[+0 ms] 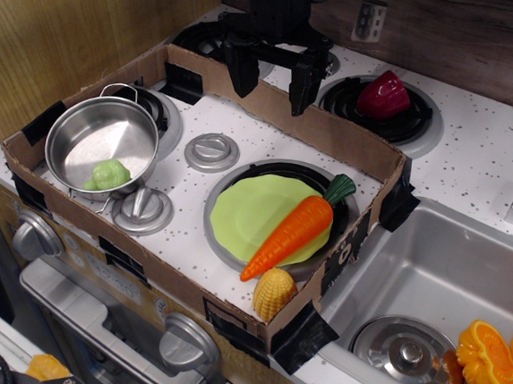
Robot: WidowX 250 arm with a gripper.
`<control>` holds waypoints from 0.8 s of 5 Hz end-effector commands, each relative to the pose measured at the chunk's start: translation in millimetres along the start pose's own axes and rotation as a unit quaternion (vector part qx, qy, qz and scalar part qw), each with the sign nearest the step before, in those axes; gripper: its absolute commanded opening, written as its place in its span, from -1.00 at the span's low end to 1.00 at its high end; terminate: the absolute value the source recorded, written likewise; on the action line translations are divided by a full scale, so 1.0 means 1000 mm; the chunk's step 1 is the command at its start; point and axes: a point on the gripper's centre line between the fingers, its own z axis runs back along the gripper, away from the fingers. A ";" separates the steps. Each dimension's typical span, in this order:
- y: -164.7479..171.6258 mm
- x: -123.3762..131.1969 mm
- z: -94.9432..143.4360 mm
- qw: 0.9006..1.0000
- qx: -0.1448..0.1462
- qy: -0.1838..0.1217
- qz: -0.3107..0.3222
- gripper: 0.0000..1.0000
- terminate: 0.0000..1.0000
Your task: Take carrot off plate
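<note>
The orange carrot (296,229) with a dark green stem tip lies diagonally on the right side of the lime-green plate (250,211), its pointed end hanging over the plate's front rim. The plate rests on the front right burner inside a cardboard wall. My gripper (274,78) is open and empty, hanging above the back cardboard wall, well behind the plate and apart from the carrot.
A steel pot (104,140) with a green vegetable (108,175) stands at the left. A yellow corn piece (273,292) sits by the carrot's tip. A dark red pepper (383,95) is on the back right burner. The sink (429,270) at the right holds orange citrus halves (494,355).
</note>
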 end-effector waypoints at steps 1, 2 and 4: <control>0.000 0.000 0.000 1.000 0.000 0.000 0.000 1.00 -1.00; -0.011 0.000 0.016 0.999 0.017 -0.023 -0.035 1.00 -1.00; -0.038 -0.022 0.034 0.998 0.027 -0.045 -0.040 1.00 -1.00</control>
